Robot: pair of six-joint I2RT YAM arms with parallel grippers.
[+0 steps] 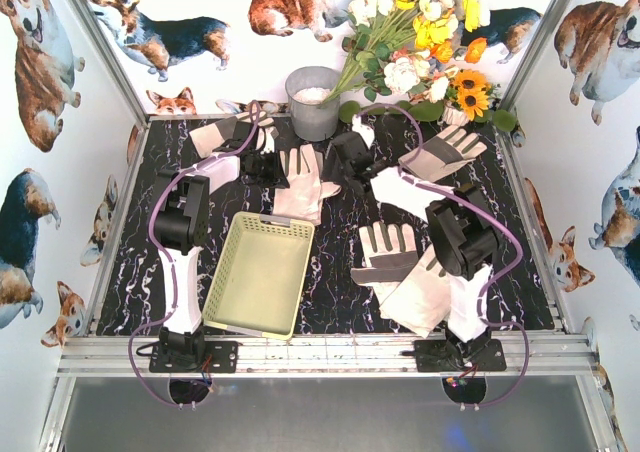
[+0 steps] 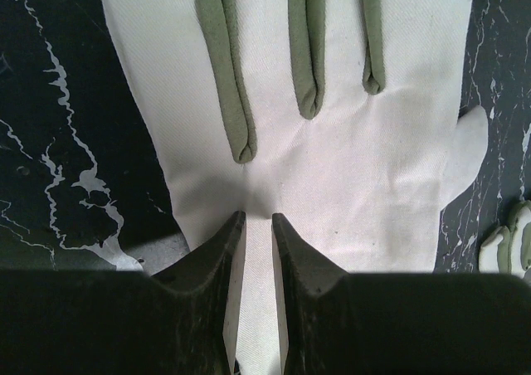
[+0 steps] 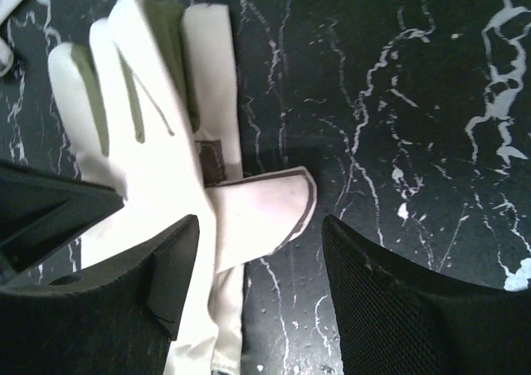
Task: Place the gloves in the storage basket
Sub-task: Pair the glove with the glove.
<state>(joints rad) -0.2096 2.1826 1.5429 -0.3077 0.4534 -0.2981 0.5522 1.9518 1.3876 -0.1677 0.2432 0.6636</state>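
The left fingers stand almost together, clamped on a raised fold of cloth on the palm of a cream glove, just below its fingers. The glove's own fingers, grey-green along their sides, point away from the left gripper. The rest of it lies flat on the black marbled worktop, back of the middle and towards the left.

The right fingers stand well apart. The thumb of the same glove lies between them, and neither finger presses on it. The right gripper hangs over this glove, which rests palm up on the worktop back of the middle, a little to the left.

More gloves lie about the worktop:
- one by the far left corner
- a striped-backed one near the far right corner
- a striped one and a white one overlapping near the right arm's base

Every glove in view lies outside the storage basket. The basket is pale yellow-green with perforated sides and sits slightly askew at the near edge, just right of the left arm's base.

At the far edge stands a grey metal bucket, with a bunch of flowers leaning beside it.
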